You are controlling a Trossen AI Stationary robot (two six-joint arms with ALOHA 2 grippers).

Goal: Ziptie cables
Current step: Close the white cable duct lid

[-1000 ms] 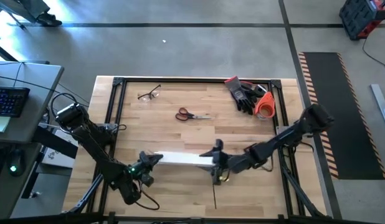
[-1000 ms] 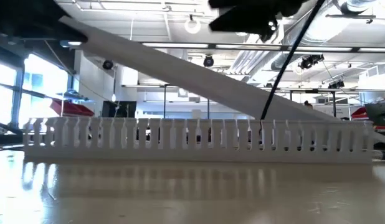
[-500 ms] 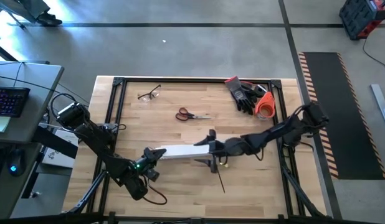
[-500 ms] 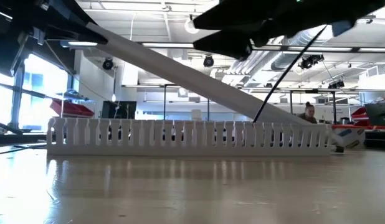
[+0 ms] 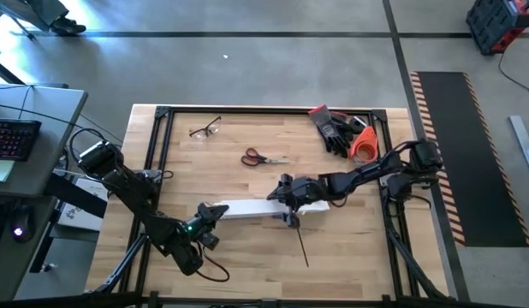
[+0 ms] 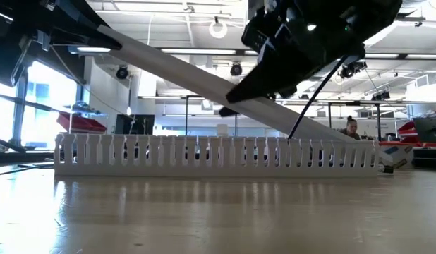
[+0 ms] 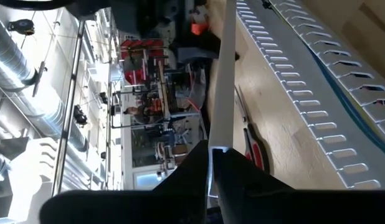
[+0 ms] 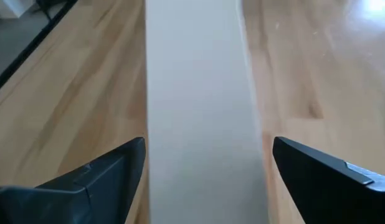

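The white slotted duct [image 6: 218, 152] lies across the table's middle. The flat white cover strip [image 6: 204, 81] slants over it, with its low end [image 6: 341, 132] on the duct's right part and its high end in my shut left gripper [image 5: 211, 212]. The black ziptie [image 5: 300, 244] slants up from the duct [image 6: 313, 99]. Thin cables [image 7: 332, 71] run inside the duct. My right gripper [image 8: 205, 174] hovers open over the strip's right half, one finger on each side of it, touching nothing. My left gripper pinches the cover strip's left end [image 7: 214, 146] between its two fingers, which meet its flat faces. The fingers come nearly level from the table's left, along the strip. That end is lifted clear and the far end rests on the duct.
Red-handled scissors [image 5: 264, 157] lie beyond the duct. Safety glasses [image 5: 205, 129] are at the far left. Black gloves [image 5: 335, 128] and an orange tape roll [image 5: 363, 147] sit at the far right. A black frame [image 5: 153, 162] edges the table.
My right gripper has swung from the duct's near side toward the far edge and down over the cover strip, opening wider. The duct has slid slightly toward the far edge, and the ziptie has shifted with it.
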